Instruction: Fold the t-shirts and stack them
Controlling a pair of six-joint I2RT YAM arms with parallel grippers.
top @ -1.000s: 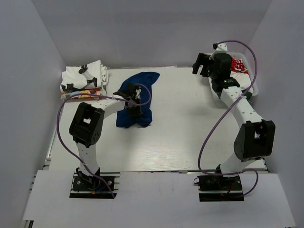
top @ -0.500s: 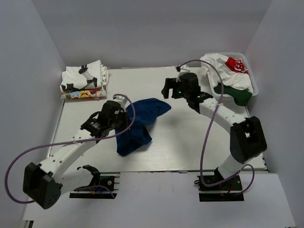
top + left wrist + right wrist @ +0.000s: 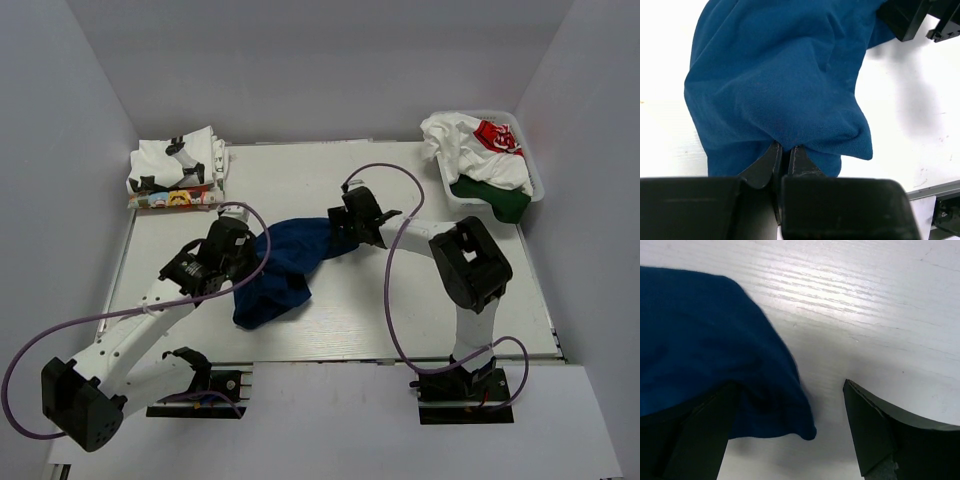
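A plain dark blue t-shirt lies crumpled in the middle of the table. My left gripper is at its left side and shut on a fold of the blue cloth, which bunches up between the left gripper's jaws. My right gripper sits low over the shirt's right end, open. In the right wrist view a corner of the blue t-shirt hangs between the right gripper's wide jaws, nearer the left finger. More t-shirts lie folded in a stack at the back left.
A white mesh basket at the back right holds a heap of white and green shirts. Purple cables loop off both arms. White walls close in the table on three sides.
My left gripper has closed on the blue t-shirt and pulled it nearer the front. My right arm has swung from the basket down to the shirt's right end.
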